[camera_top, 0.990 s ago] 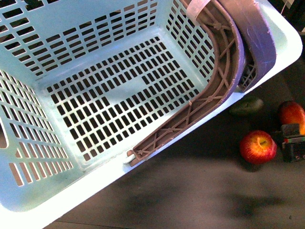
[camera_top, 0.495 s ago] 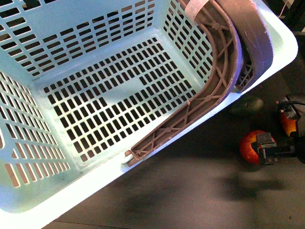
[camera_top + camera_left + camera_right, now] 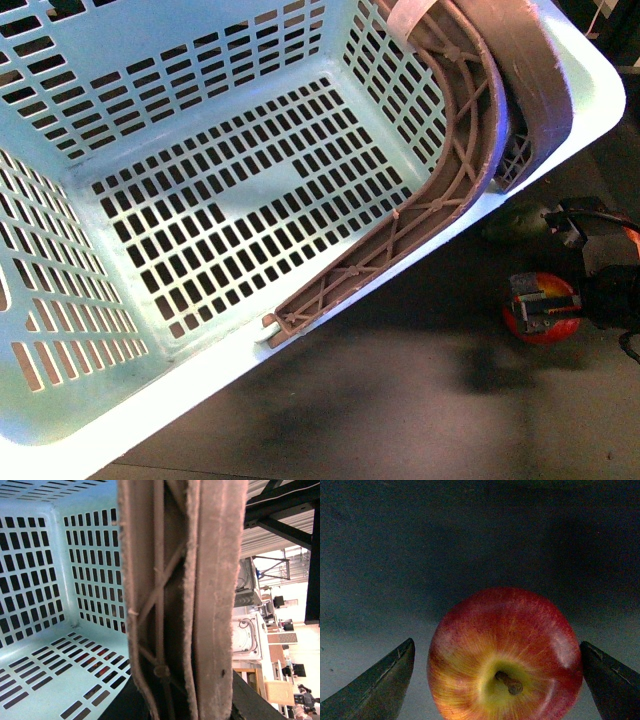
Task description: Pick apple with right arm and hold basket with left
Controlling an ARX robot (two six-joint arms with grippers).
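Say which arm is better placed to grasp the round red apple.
Right: its open gripper straddles the round red apple, a finger each side. The left wrist camera sees up close the brown handle of the turquoise slotted plastic basket.

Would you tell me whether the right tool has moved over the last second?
Yes: the right tool has travelled left, from beside the apple to directly over it.

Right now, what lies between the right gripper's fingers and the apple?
Nothing but bare table: right wrist view shows the apple framed by the open fingers.
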